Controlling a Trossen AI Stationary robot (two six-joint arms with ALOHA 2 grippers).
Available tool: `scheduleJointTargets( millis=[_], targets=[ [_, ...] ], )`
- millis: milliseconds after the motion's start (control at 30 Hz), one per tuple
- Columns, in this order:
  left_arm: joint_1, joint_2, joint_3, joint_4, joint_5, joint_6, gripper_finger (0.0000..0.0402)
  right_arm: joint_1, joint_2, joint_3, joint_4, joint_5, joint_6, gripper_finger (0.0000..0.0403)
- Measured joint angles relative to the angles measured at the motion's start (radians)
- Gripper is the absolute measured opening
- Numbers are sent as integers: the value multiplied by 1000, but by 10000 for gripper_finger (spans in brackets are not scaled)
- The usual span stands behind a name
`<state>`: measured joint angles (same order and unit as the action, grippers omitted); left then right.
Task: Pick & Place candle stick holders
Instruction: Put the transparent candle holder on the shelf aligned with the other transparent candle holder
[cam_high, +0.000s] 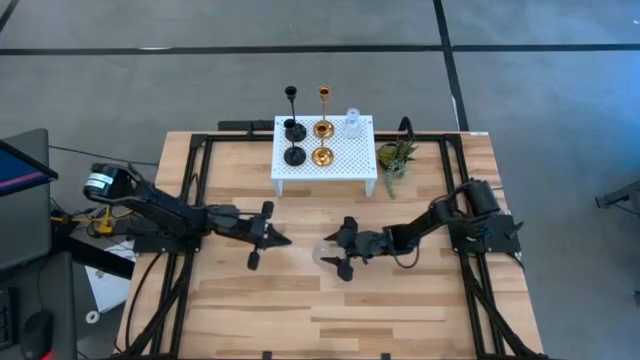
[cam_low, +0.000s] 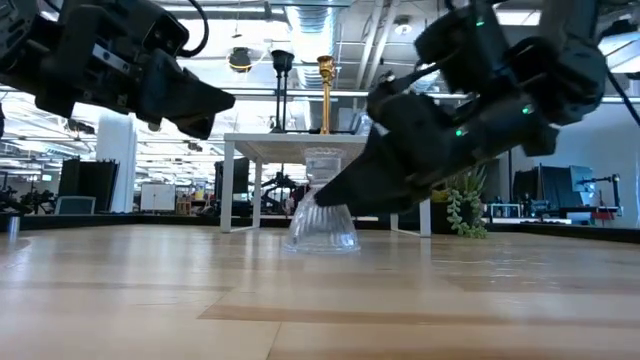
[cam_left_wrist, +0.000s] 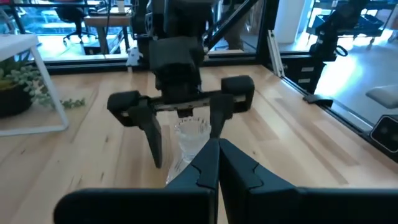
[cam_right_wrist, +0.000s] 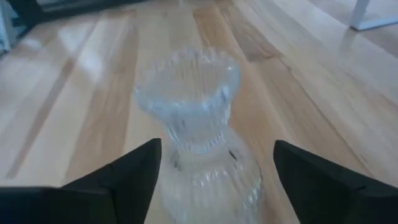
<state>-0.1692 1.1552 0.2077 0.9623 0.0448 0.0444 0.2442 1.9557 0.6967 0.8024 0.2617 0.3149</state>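
A clear ribbed glass candle stick holder (cam_right_wrist: 196, 118) stands upright on its wide base on the table (cam_low: 322, 215), near the middle (cam_high: 326, 250). My right gripper (cam_right_wrist: 217, 155) is open, with one finger on each side of the holder's waist, and I see no touch. My left gripper (cam_left_wrist: 217, 149) is shut and empty, above the table just left of the glass (cam_high: 285, 240). Two black holders (cam_high: 294, 155), two gold holders (cam_high: 321, 156) and another clear one (cam_high: 352, 125) stand on the white perforated stand (cam_high: 345, 165).
A small green potted plant (cam_high: 395, 160) stands right of the stand at the table's far side. Black frame rails (cam_high: 190, 190) run along the table's left and right sides. Bare wood (cam_high: 330, 310) lies toward the near edge.
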Motion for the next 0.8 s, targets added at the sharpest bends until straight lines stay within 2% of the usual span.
scheduleJointTargets(
  millis=[233,500,633,800],
  targets=[
    [0,-1,-8,-6,0,0,4,-4,95,109,3,-22,-2,302],
    [0,3,-8,-5,0,0,4,-4,77,124,2,-26,-29,277],
    [0,3,-8,-5,0,0,4,-5,77,124,-2,-8,-29,243],
    [0,3,-8,-5,0,-19,4,-5,77,124,0,4,-29,164]
  ],
)
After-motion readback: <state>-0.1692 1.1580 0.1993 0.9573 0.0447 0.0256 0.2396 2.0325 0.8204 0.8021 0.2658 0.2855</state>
